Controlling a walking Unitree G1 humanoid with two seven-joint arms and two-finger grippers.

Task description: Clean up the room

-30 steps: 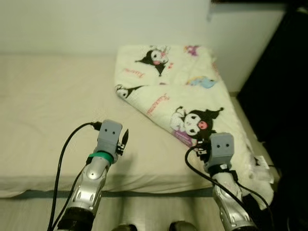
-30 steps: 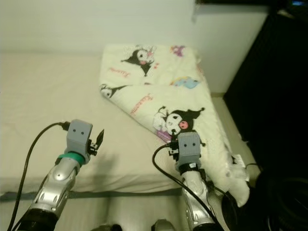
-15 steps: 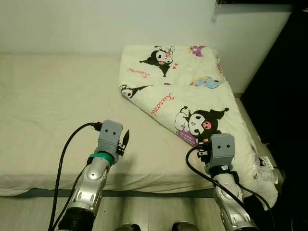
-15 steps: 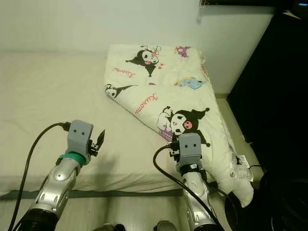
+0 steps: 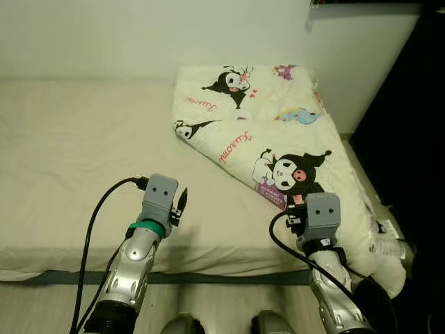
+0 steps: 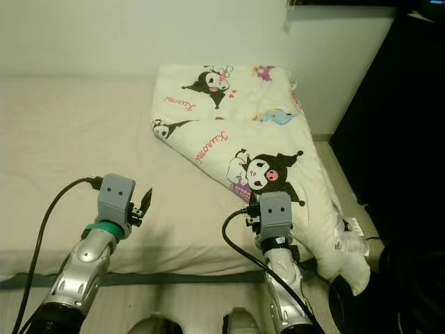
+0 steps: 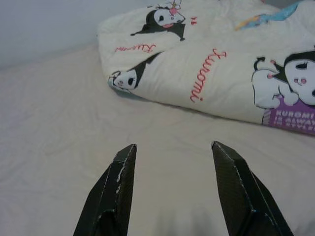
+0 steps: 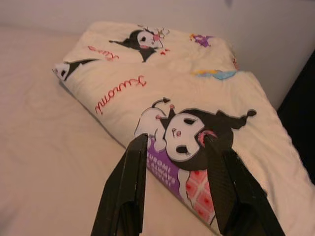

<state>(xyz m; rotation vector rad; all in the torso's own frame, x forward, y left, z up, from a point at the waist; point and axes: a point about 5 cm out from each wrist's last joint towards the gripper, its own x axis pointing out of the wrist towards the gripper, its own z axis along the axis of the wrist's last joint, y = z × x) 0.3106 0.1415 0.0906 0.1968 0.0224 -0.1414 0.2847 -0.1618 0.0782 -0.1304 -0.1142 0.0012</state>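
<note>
one wide bed [image 5: 62, 160] with a plain cream sheet took up most of the scene, set against a pale wall [image 5: 153, 31] at its far side, and everything else sat in relation to that bed. a cream blanket [image 5: 271, 139] printed with black-and-white cartoon characters and red script lay folded over on the bed's right part, its folded edge running diagonally from the far middle of the bed toward the near right corner, where the fabric spilled over the bed's edge and hung down with a small white label at its hem. dark furniture [image 5: 410, 139] stood just beside the bed on the right. two silver arms reached in over the bed's near edge. the left gripper [image 7: 170, 189] hovered above bare sheet near the bed's near edge, left of the blanket and apart from it, its two black fingers [image 7: 118, 191] spread wide with nothing between them. the right gripper [image 8: 174, 184] was held above the blanket close to the bed's near right corner, over the printed character with the purple patch, its fingers [image 8: 130, 187] likewise parted and empty; whether they touched the fabric could not be told. a black cable [image 5: 94, 216] looped from the left wrist down past the bed's near edge.
</note>
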